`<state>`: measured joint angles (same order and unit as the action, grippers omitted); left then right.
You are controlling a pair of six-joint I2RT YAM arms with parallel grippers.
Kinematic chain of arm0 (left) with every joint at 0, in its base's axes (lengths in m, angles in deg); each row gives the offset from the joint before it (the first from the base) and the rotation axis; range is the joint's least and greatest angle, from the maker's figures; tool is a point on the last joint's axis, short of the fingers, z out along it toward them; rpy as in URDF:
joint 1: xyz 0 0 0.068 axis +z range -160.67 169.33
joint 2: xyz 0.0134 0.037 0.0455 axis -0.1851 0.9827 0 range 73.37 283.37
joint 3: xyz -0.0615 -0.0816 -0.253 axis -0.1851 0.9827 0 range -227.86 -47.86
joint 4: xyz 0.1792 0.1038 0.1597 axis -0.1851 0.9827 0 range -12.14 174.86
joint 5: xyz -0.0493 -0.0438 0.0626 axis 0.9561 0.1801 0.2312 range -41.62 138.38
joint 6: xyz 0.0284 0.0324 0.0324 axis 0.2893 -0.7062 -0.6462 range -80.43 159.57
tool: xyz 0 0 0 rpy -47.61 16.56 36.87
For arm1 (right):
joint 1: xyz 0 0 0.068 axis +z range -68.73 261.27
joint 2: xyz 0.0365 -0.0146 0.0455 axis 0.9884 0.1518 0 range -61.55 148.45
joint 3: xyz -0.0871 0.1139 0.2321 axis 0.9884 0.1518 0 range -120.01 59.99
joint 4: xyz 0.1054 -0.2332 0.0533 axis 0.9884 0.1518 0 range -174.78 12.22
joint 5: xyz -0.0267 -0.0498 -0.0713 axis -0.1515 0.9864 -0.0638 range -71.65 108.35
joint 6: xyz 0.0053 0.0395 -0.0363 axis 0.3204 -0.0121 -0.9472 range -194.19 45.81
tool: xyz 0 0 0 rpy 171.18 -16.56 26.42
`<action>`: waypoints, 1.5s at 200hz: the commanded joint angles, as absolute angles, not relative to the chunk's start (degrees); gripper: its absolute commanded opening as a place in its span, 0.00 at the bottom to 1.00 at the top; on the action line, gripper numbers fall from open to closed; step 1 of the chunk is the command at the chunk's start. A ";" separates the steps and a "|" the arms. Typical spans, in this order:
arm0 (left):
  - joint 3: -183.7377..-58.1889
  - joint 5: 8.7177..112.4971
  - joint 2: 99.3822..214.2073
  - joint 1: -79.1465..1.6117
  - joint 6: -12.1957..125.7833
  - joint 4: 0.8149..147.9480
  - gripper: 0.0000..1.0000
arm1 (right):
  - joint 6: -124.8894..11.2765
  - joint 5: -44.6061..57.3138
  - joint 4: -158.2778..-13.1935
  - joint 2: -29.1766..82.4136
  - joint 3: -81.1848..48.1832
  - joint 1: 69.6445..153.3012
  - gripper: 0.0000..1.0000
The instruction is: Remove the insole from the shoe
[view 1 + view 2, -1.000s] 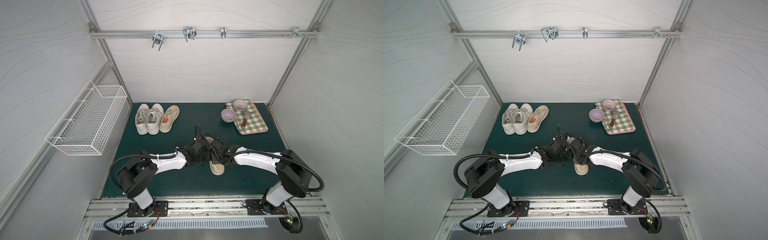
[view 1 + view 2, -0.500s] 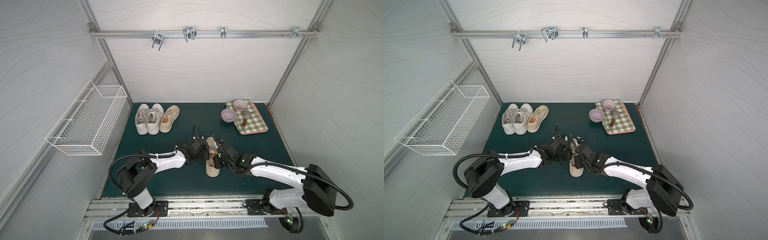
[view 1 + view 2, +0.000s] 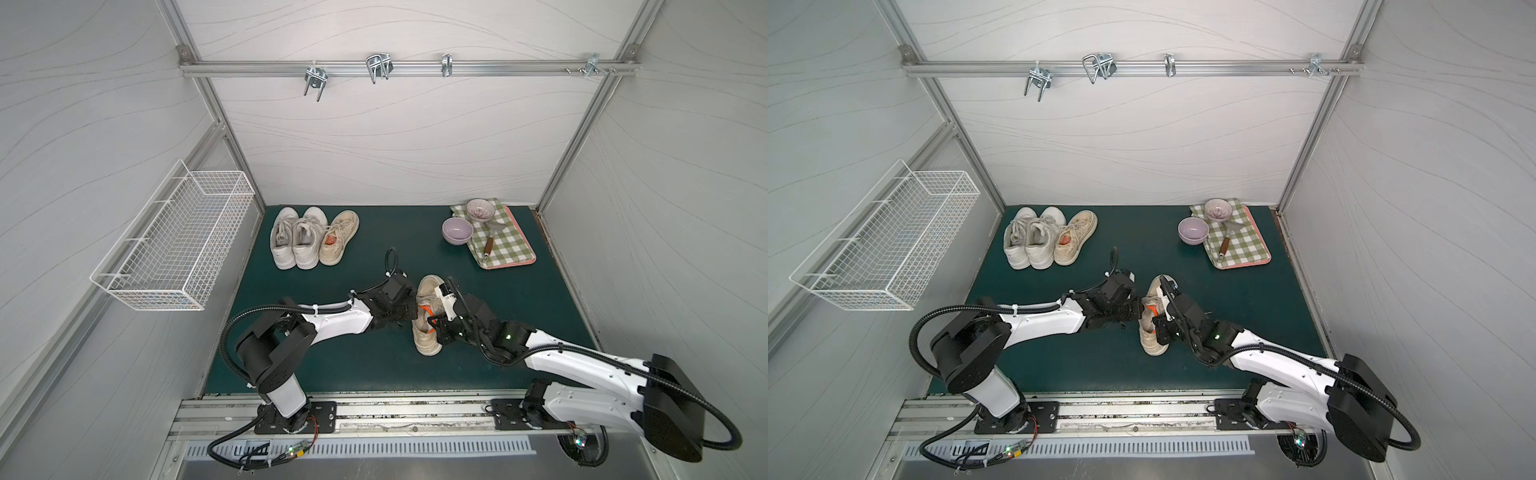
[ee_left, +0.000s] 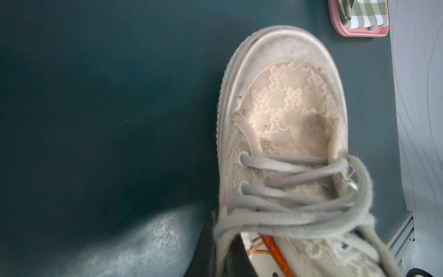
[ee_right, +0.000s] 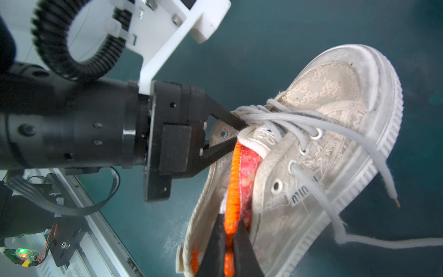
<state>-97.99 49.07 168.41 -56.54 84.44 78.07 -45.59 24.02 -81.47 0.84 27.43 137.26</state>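
The right gripper (image 5: pixel 229 224) pinches the orange insole (image 5: pixel 236 167) inside the beige shoe (image 3: pixel 426 332); the left gripper (image 5: pixel 238 133) clamps the shoe's left side.

The green mat (image 3: pixel 332 365) carries three shoes (image 3: pixel 305 241) abreast, a lone beige shoe (image 3: pixel 426 340), two bowls (image 3: pixel 457 231) and a tray (image 3: pixel 511 264).

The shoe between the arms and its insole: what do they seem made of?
The shoe: beige upper looks like matte woven fabric with a lace pattern, frayed; its sole looks like white rubber, ribbed and scuffed. The insole: orange stitched-looking rim, red speckled face, perhaps foam or textile.
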 commanded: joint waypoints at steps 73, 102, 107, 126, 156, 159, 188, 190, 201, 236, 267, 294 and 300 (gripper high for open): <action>-100.09 45.46 167.64 -63.13 73.86 74.83 0.00 | -37.19 21.48 -83.41 4.05 18.70 131.12 0.00; -99.60 42.39 168.90 -63.20 74.41 76.93 0.00 | -37.44 19.06 -83.56 1.55 17.92 129.35 0.00; -99.47 41.84 169.02 -62.81 74.61 77.37 0.00 | -36.49 17.66 -84.35 0.54 18.60 128.47 0.00; -98.31 42.50 169.33 -60.30 76.43 77.71 0.00 | -33.77 15.60 -85.94 -3.46 22.29 125.73 0.00; -98.83 41.30 171.13 -57.12 78.47 80.99 0.00 | -34.30 16.21 -84.53 -7.61 24.89 125.13 0.00; -99.18 40.74 171.36 -57.05 78.42 81.68 0.00 | -34.42 15.77 -84.66 -8.00 25.14 125.11 0.00; -100.85 37.41 172.75 -56.85 78.30 85.48 0.00 | -34.94 13.23 -86.78 -12.22 27.23 125.06 0.00; -100.92 37.40 172.81 -56.84 78.39 85.66 0.00 | -35.07 13.14 -86.91 -12.52 27.32 125.05 0.00; -101.45 37.55 173.49 -56.36 78.82 86.40 0.00 | -35.72 12.74 -87.66 -13.67 27.63 125.16 0.00; -100.82 47.00 172.07 -56.65 76.71 80.33 0.00 | -36.47 14.87 -87.62 -7.24 27.19 126.09 0.00; -101.03 52.55 170.13 -57.01 77.56 79.51 0.16 | -37.71 23.15 -89.26 -0.90 27.43 130.69 0.00; -100.96 55.21 169.60 -57.28 78.53 80.50 0.37 | -37.99 27.65 -89.79 3.28 26.37 134.16 0.00; -100.84 55.90 169.57 -57.30 78.80 80.56 0.40 | -37.80 28.19 -89.84 3.86 26.28 134.63 0.00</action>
<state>-101.20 52.72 170.81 -57.21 77.66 78.86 -37.35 22.63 -85.65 1.72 28.72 132.67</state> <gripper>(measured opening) 0.360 0.074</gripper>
